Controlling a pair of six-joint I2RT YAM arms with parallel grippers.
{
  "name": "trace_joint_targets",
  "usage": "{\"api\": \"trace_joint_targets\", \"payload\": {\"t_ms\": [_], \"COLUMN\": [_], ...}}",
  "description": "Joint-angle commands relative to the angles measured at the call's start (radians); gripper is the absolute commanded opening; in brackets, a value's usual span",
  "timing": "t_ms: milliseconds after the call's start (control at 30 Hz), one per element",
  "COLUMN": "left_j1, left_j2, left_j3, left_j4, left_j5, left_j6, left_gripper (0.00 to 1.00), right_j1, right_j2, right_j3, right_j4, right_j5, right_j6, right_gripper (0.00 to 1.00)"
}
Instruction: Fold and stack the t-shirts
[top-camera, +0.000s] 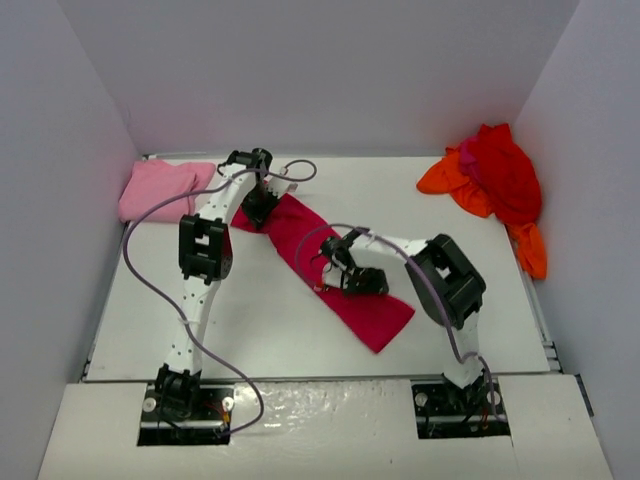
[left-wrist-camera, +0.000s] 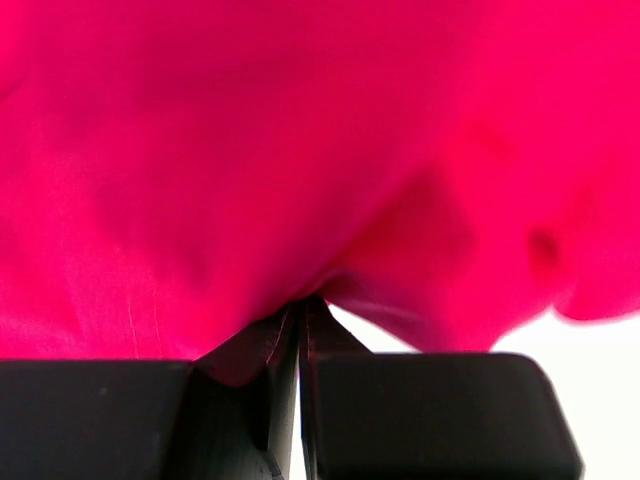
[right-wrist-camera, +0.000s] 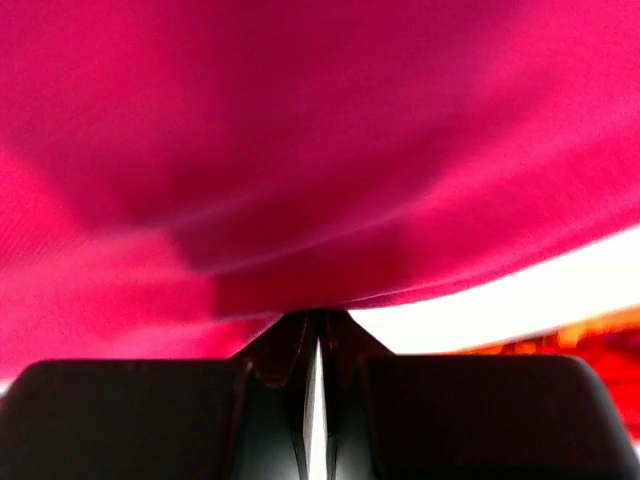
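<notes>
Soft, even light falls from above in the top view. The white tabletop (top-camera: 440, 230) reads bright, shadows under the arms (top-camera: 205, 250) are faint and short, and the walls (top-camera: 330, 70) shade to grey-lavender. Focus is fair, detail coarse. Both wrist views are blurred at close range. The crimson-magenta t-shirt (left-wrist-camera: 300, 150) fills them, oversaturated, with the white strip at lower right blown out.

One crimson-magenta t-shirt (top-camera: 372, 315): drawn into a long diagonal band, far left to near right across the desk (top-camera: 420, 215). One light pink t-shirt (top-camera: 160, 190): folded, far-left corner. One red t-shirt (top-camera: 505, 170), one orange t-shirt (top-camera: 445, 178): crumpled heap, far-right corner, red uppermost.
</notes>
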Motion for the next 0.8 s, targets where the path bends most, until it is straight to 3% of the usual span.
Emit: {"api": "trace_joint_targets", "payload": {"t_ms": [0, 400, 567, 767], "left_j1": [0.035, 0.178, 0.181, 0.176], "left_j2": [0.069, 0.142, 0.137, 0.107], "left_j3": [0.097, 0.299, 0.304, 0.274], "left_j4": [0.04, 0.082, 0.139, 0.203], "left_j5": [-0.119, -0.344, -0.377, -0.379], "left_j6": [-0.009, 0.03, 0.013, -0.012], "left_gripper": [0.0, 0.0, 0.0, 0.06], "right_j1": [0.115, 0.415, 0.527, 0.559], "right_j2": [-0.066, -0.061, -0.048, 0.012], "right_j3": [0.0, 0.096, 0.131, 0.176], "right_j4": [-0.134, -0.258, -0.271, -0.277], "right_j5": [-0.203, -0.491, -0.543, -0.571], "right_j6": [0.049, 0.056, 0.039, 0.05], "right_gripper": [0.0, 0.02, 0.02, 0.03]}}
